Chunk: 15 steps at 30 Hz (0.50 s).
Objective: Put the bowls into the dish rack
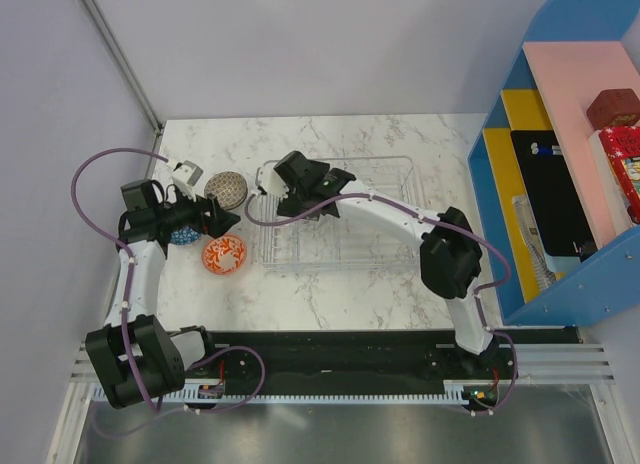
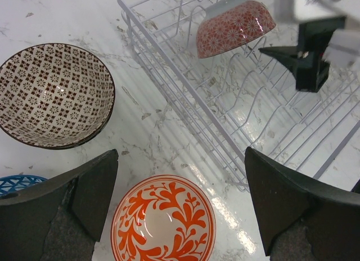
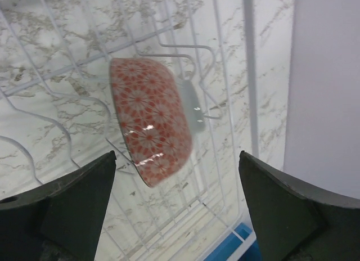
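Standing edgewise in dish rack: bowl

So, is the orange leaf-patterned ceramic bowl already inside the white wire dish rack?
No, the orange leaf-patterned ceramic bowl sits upright on the marble table, outside the white wire dish rack.

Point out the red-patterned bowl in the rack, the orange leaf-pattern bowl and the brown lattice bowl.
red-patterned bowl (image 3: pixel 149 126): right wrist view, outer wall.
orange leaf-pattern bowl (image 2: pixel 163 219): left wrist view, inside bottom.
brown lattice bowl (image 2: pixel 53 92): left wrist view, inside bottom.
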Available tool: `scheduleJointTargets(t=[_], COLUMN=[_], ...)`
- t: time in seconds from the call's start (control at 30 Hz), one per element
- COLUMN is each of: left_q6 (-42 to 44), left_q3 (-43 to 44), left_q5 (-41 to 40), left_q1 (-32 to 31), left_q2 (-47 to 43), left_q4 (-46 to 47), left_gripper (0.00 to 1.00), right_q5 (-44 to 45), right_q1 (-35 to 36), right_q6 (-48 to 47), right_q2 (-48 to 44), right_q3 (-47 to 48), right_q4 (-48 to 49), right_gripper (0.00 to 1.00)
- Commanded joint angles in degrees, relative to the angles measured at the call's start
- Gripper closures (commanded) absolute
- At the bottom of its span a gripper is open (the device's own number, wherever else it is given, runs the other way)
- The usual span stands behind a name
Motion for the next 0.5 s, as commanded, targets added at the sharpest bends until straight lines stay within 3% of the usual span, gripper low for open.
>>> scheduleJointTargets(t=[0.0,0.3,0.47], left_q6=[2.65,4.76,10.54], left_q3=[-0.91,-1.87,-1.53], left_q5=[1.79,-2.24,-8.48], left_q1=[0.36,0.63,0.63], left_q2=[-0.59,-0.76,-1.9], left_q4=[1.48,1.65,-1.67], left_gripper=[0.0,0.0,0.0], right_q5=[6.24,9.41,1.89], right_q1=[0.39,-0.75,-6.45], right_q6=[2.83,5.55,8.1], right_q2=[-6.97,-16.8,-25.33], right_q3=[-1.42,-6.51,-11.52], right_q4=[6.51,9.51,5.92], right_gripper=[0.03,0.03,0.03])
